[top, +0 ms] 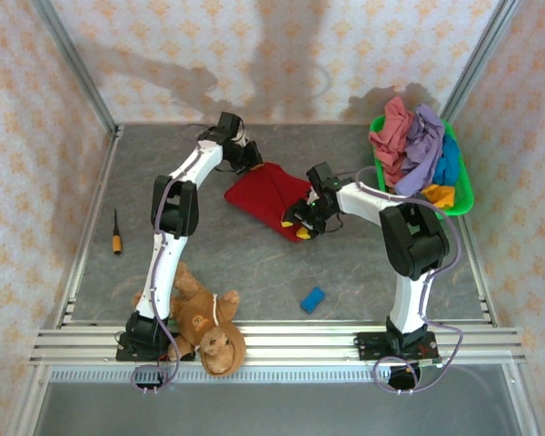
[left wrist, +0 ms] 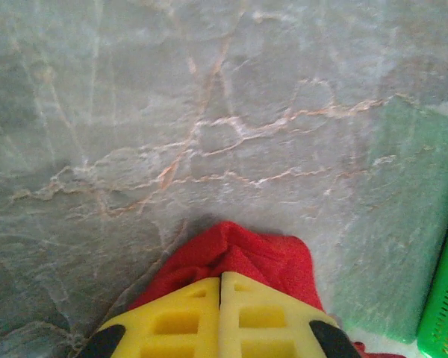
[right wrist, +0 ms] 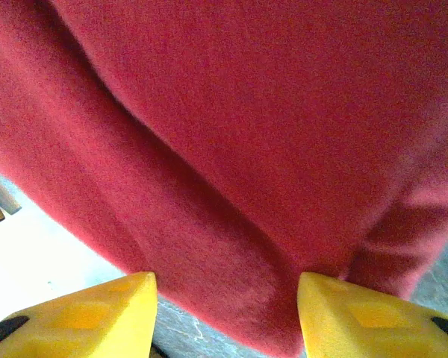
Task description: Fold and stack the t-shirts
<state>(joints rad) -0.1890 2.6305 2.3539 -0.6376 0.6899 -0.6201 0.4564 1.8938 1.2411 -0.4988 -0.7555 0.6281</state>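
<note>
At mid-counter (top: 254, 263) lies the dark red t-shirt (top: 265, 193), partly folded and skewed, well apart from the green basket (top: 465, 193) at the right edge. The salmon pink tee (top: 392, 132), lavender tee (top: 424, 136), teal blue tee (top: 450, 162) and orange-yellow tee (top: 438, 195) are heaped in that basket.

Left pincer (left wrist: 220, 277) sits at the shirt's far corner. Its fingers are together, with a peak of red cloth bunched at the tips that looks pinched. Right pincer (right wrist: 224, 282) sits at the near right edge, fingers apart, straddling a thick fold and clamping nothing.

Risks, judged:
- If the left lets go while the cloth is humped, the corner may spring back and leave a lumpy fold.
- The right could close on the top layer alone, so a lift would peel the fold open instead of carrying it.
- With one corner held, any right-side drag could skew the shirt further or pull it off square.
- The two arms work close over one small bundle, so a crossing move could make them bump.
- The basket heap is tangled, so the next pick may haul out two tees.
</note>
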